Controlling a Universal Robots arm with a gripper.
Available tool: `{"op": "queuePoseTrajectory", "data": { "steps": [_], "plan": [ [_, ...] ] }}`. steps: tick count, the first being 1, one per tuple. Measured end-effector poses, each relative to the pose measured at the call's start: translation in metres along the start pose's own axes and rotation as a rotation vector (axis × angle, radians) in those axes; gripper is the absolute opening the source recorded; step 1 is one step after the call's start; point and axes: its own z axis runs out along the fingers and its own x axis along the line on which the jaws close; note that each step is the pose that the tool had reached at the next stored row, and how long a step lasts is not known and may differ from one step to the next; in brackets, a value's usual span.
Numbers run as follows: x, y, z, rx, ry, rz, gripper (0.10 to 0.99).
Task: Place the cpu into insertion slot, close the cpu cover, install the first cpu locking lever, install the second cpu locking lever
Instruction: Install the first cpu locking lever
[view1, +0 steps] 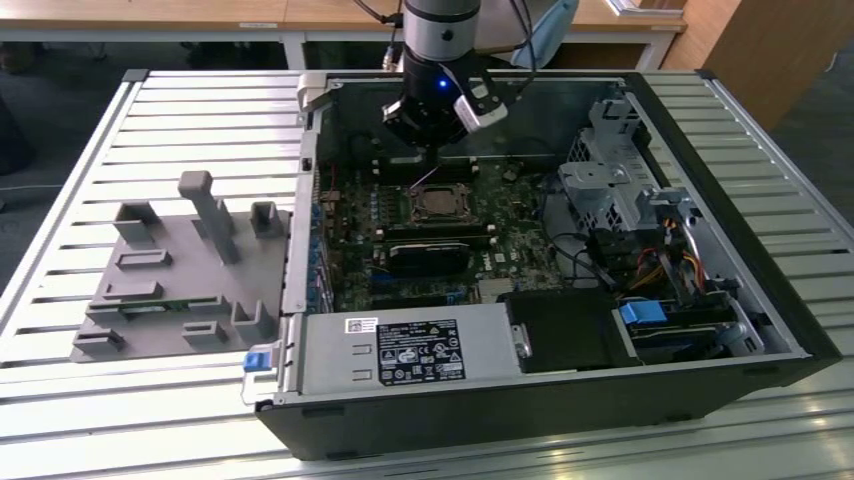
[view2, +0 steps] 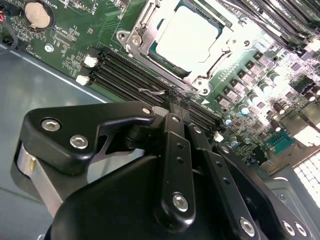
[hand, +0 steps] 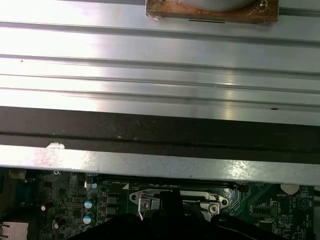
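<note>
We start nearest the lens: in the second wrist view the gripper (view2: 172, 107) is a mass of black linkages and bolts, fingers drawn together to a narrow tip, apparently gripping nothing, with a thin wire lever (view2: 152, 91) lying right at the tip. Just past it the cpu (view2: 186, 37) sits in the insertion slot (view2: 150, 49), the cpu cover (view2: 212, 67) down around it, its silver top showing through the window. Long black memory slots (view2: 127, 72) run between tip and socket. A coin battery (view2: 38, 14) sits on the green board, well apart.

Surface: we see a slatted aluminium table (view1: 160, 110) carrying the open computer case (view1: 534, 410). Behind it there are wooden desks (view1: 200, 15) and a dark floor. On the exterior view's left a grey fixture block (view1: 174, 270) with upright pegs stands just beside the case.

In the exterior view the gripper (view1: 430, 150) hangs inside the case above the socket (view1: 437, 205). Around it: a labelled power supply (view1: 407, 350), a drive cage (view1: 607, 190), orange and yellow cables (view1: 667, 265), a blue clip (view1: 645, 312). The case wall stands close behind the arm.

In the first wrist view the case rim (hand: 160, 162) and table slats (hand: 160, 75) cross the frame; the cover's edge (hand: 175, 196) peeks over the gripper.
</note>
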Motion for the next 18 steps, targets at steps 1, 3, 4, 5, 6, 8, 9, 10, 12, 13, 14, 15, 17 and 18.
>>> {"op": "queuePoseTrajectory", "data": {
  "steps": [1, 3, 4, 5, 6, 8, 9, 10, 12, 13, 14, 15, 17, 18],
  "plan": [
    [0.0000, 0.0001, 0.0003, 0.000, 0.0000, 0.000, 0.106],
    [-0.0001, 0.0002, 0.0008, 0.000, 0.0000, 0.000, 0.106],
    [-0.0001, 0.0003, 0.0011, 0.000, 0.0000, 0.000, 0.106],
    [-0.0001, 0.0004, 0.0014, 0.000, -0.0001, 0.000, 0.106],
    [-0.0002, 0.0006, 0.0017, 0.000, -0.0001, 0.000, 0.106],
    [-0.0002, 0.0008, 0.0022, 0.000, -0.0001, 0.000, 0.106],
    [-0.0003, 0.0008, 0.0025, 0.000, -0.0001, 0.000, 0.106],
    [-0.0004, 0.0009, 0.0027, 0.000, -0.0001, 0.000, 0.106],
    [-0.0005, 0.0010, 0.0031, 0.000, 0.0000, 0.000, 0.106],
    [-0.0006, 0.0012, 0.0034, 0.000, -0.0001, 0.000, 0.106],
    [-0.0007, 0.0014, 0.0037, 0.000, -0.0002, 0.000, 0.106],
    [-0.0008, 0.0016, 0.0040, 0.000, -0.0002, 0.000, 0.106],
    [-0.0014, 0.0022, 0.0045, 0.000, -0.0001, 0.000, 0.106],
    [-0.0018, 0.0024, 0.0048, 0.000, 0.0000, 0.000, 0.106]
  ]
}}
